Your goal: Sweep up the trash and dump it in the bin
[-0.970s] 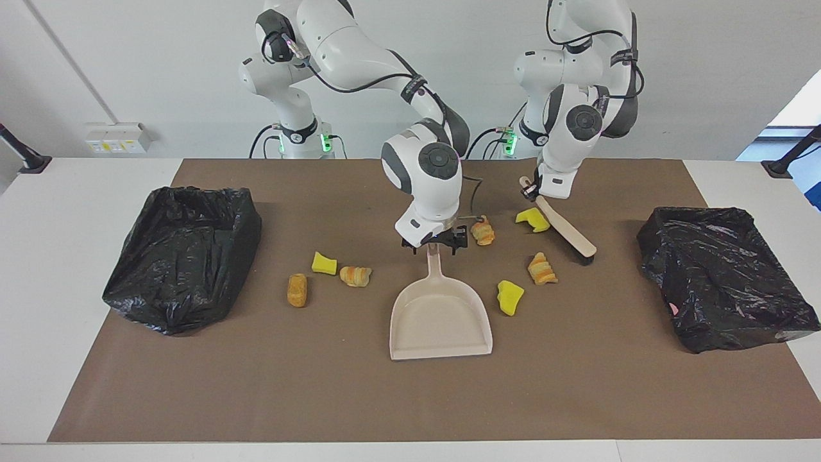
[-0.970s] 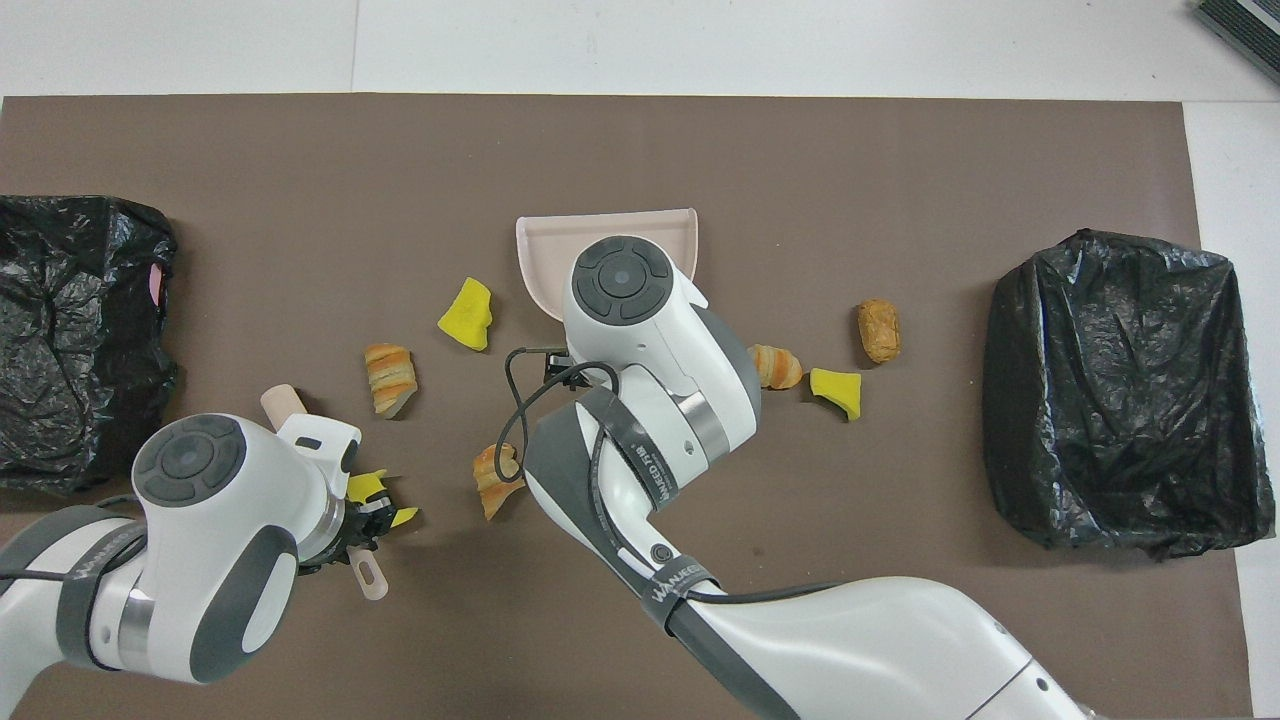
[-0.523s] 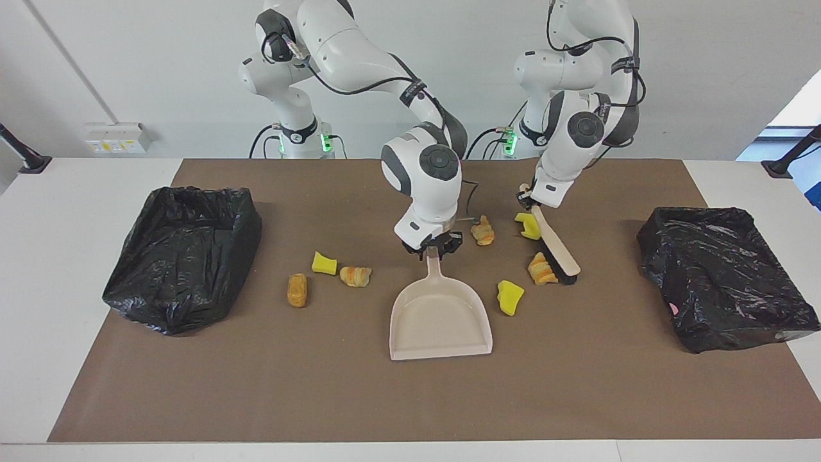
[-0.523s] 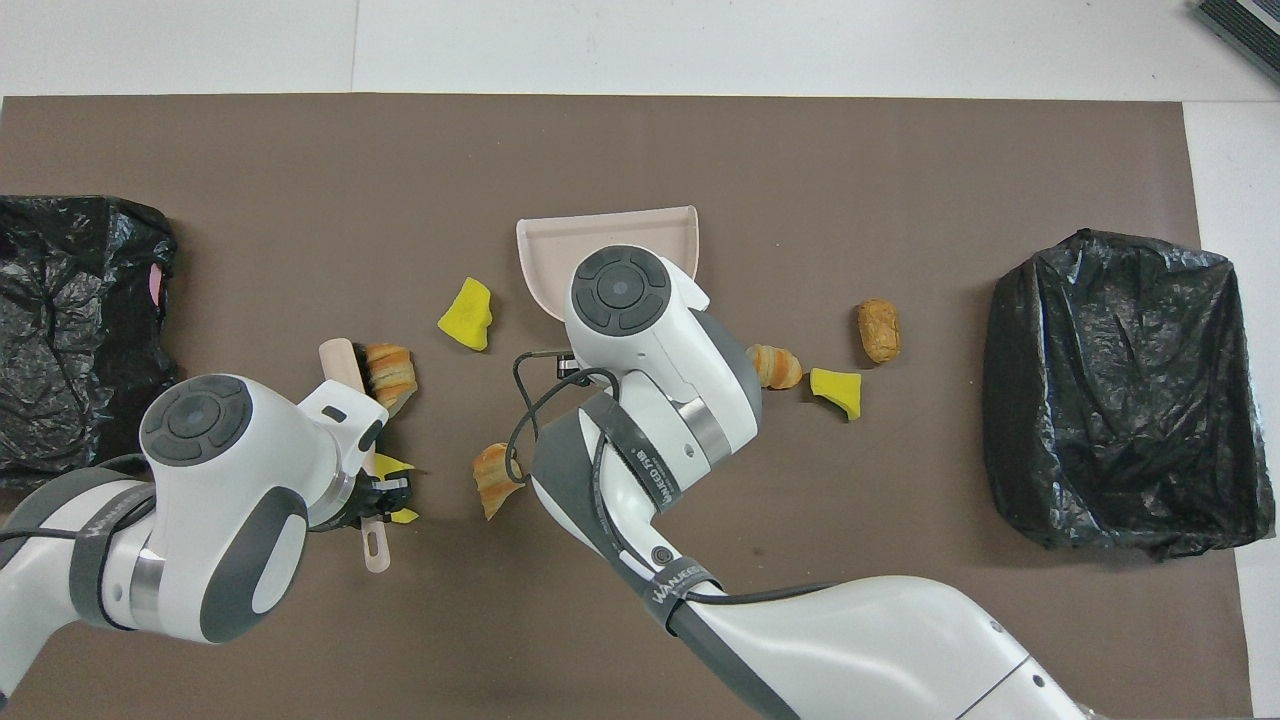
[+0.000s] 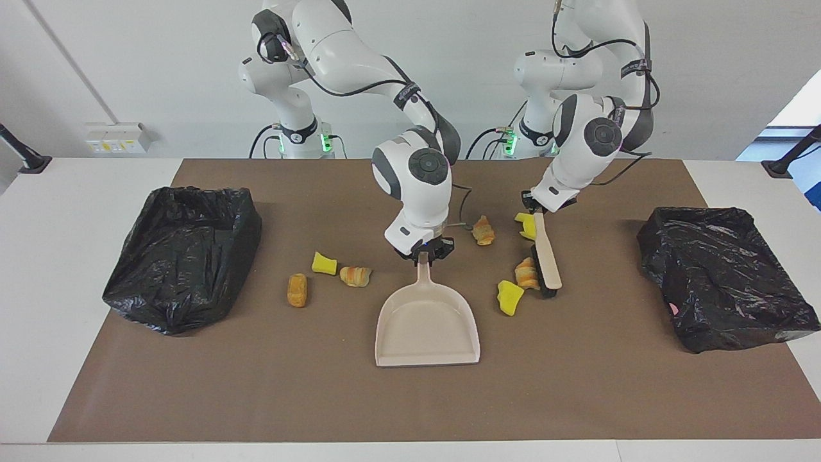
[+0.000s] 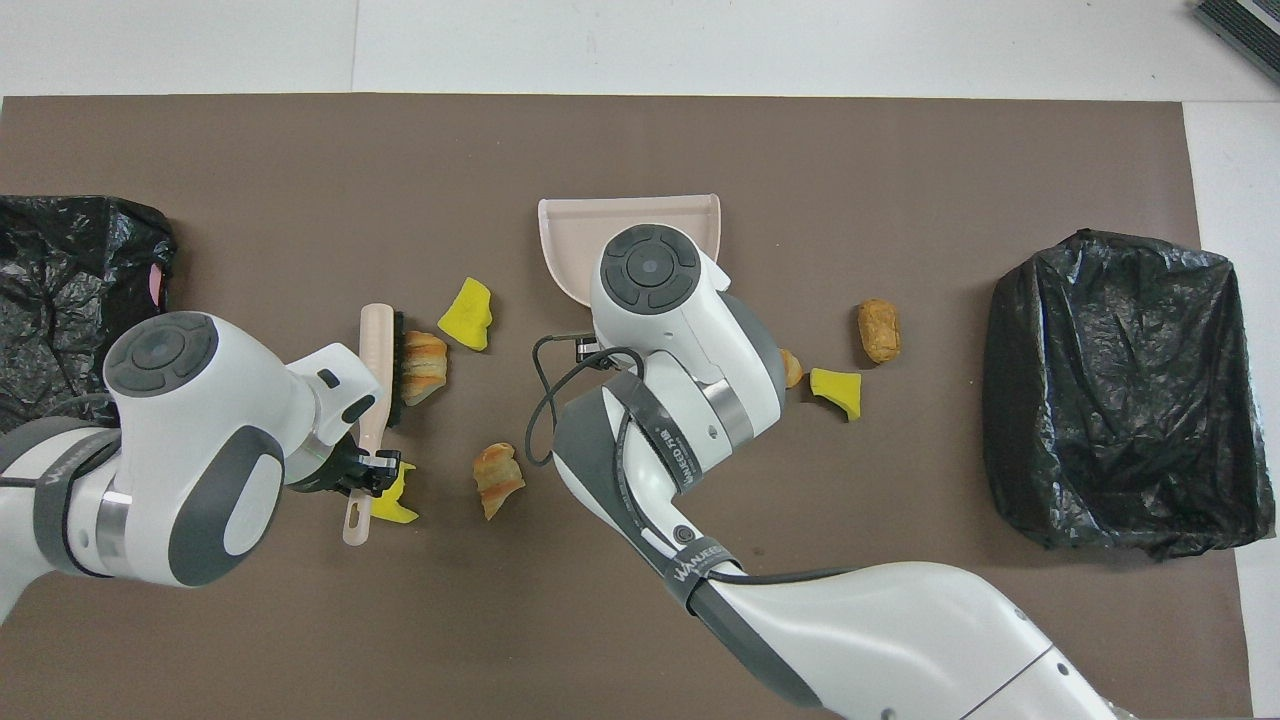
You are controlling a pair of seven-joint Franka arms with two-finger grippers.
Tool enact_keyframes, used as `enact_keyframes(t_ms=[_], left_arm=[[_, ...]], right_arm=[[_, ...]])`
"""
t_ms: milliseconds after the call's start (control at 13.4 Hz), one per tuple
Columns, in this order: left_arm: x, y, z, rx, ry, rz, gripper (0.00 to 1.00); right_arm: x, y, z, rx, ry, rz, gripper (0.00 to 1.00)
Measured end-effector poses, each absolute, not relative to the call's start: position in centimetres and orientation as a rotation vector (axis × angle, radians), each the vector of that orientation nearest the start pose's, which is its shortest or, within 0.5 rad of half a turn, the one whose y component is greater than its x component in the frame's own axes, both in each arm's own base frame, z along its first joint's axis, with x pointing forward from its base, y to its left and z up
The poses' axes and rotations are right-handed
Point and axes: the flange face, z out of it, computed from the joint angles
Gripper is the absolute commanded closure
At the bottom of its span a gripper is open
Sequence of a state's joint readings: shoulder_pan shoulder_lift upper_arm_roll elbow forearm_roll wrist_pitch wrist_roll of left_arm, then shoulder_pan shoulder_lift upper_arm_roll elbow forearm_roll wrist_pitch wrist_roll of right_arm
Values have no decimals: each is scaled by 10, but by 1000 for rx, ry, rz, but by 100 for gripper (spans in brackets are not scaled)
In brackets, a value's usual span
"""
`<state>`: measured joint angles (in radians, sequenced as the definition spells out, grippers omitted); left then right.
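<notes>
My right gripper (image 5: 423,255) is shut on the handle of the beige dustpan (image 5: 426,327), which lies flat on the mat; in the overhead view the arm hides that grip. My left gripper (image 5: 533,209) is shut on the handle of the brush (image 5: 547,256), whose bristles touch a striped croissant (image 5: 527,274) next to a yellow foam chunk (image 5: 510,297). More trash lies around: a foam chunk (image 5: 526,224) by the left gripper, a croissant (image 5: 482,230), and toward the right arm's end a foam chunk (image 5: 324,263), a croissant (image 5: 355,276) and a bread roll (image 5: 296,290).
Two bins lined with black bags stand on the brown mat (image 5: 410,398), one (image 5: 183,256) at the right arm's end, one (image 5: 725,276) at the left arm's end. White table shows around the mat.
The right gripper shut on the dustpan handle and shifted the pan slightly toward the right arm's end. The left gripper swung the brush head toward the pan, pushing the croissant against the yellow chunk.
</notes>
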<state>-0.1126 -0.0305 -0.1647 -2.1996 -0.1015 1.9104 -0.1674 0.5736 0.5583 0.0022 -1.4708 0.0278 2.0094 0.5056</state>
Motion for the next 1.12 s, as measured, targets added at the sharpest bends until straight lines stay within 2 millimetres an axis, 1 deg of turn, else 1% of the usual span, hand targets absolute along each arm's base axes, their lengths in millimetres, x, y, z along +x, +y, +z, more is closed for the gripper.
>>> enact_keyframes(t_ms=[149,224,299,448,523,597,746,821,896,970,1120], left_arm=[[482,-145,387,-3142,103,426,100],[483,-144,393,-3141,101,431,100],[482,-141,399,-3133,88,463,100],[470,-131,413,-3098,7,552,100],[462,-127,420,-3079,-43,588,100],[453,-123,423,-3063,-102,600,100],[440,-120,420,-3042,-205,586,100],[438,-119,417,-3047,-234,553,100],[441,-118,415,-3063,-255,502,100],[445,-116,412,-3078,-271,455,100],[454,-113,402,-3095,-291,409,100]], right_arm=[[590,383,363,-3110,-255,33,100],[589,383,369,-3101,-307,21,100],[589,383,379,-3092,-351,5,100],[583,375,402,-3082,-479,26,100],[579,366,419,-3076,-562,55,100],[575,352,439,-3064,-648,84,100],[564,323,470,-3032,-815,140,100],[556,311,480,-3026,-898,168,100],[546,304,484,-3028,-988,190,100],[537,301,481,-3019,-1077,212,100],[521,297,464,-2918,-1345,261,100]])
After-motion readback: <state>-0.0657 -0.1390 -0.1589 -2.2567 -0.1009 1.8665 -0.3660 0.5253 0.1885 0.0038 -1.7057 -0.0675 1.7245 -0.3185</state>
